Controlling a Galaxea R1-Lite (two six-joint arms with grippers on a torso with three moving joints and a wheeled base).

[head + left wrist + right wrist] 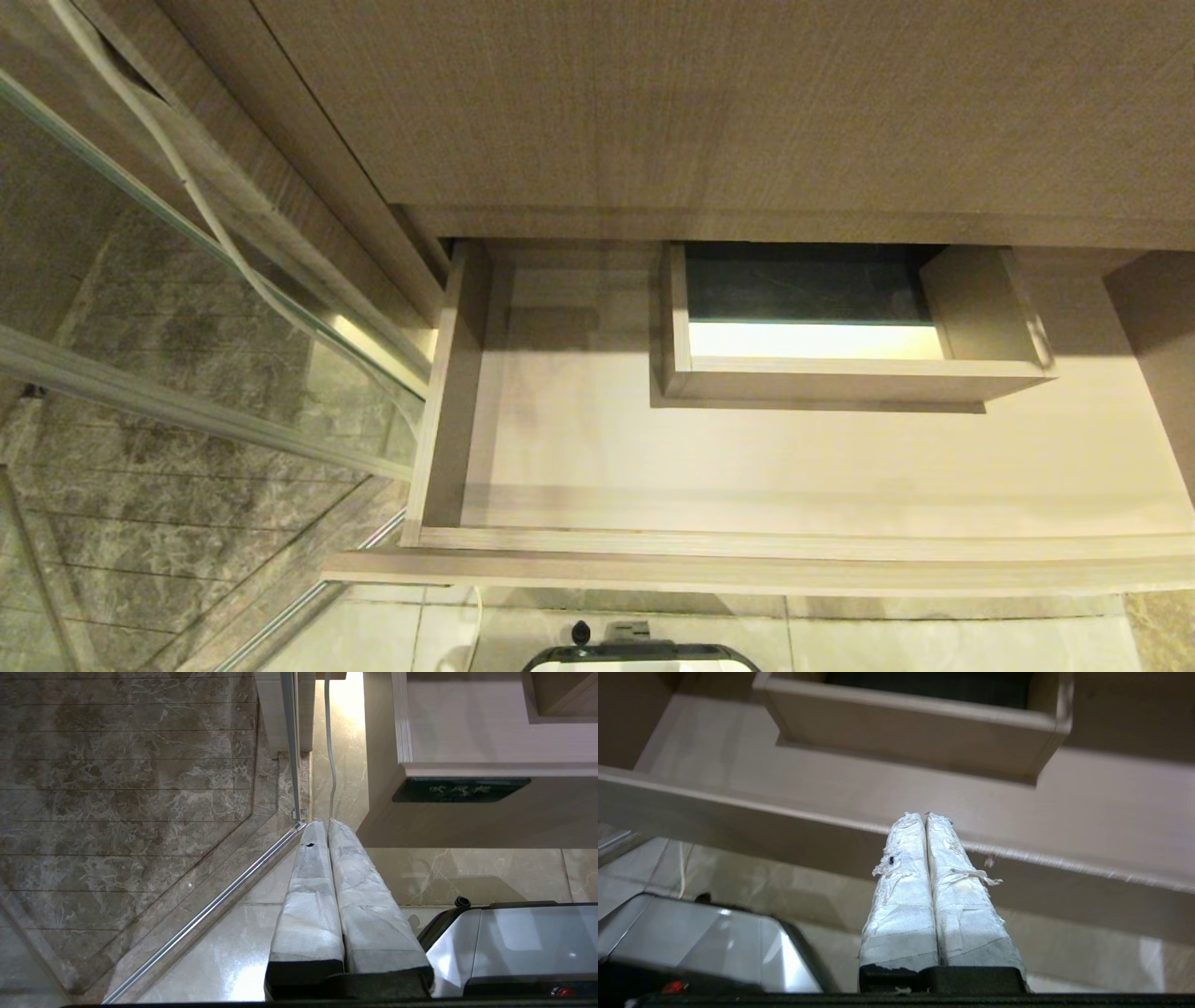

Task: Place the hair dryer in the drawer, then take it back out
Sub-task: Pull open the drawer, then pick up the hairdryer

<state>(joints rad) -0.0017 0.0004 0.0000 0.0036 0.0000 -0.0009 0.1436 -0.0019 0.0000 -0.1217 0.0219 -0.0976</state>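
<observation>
Above the tiled floor [1064, 952], the drawer [747, 467] stands open beyond the right end effector [926, 816], pressed together

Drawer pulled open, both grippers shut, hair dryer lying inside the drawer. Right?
Not quite. The drawer is open and empty; no hair dryer shows in any view, as the head view makes plain. The left gripper and right gripper are indeed shut.

Drawer [794, 467] right end cropped (head view)
</observation>
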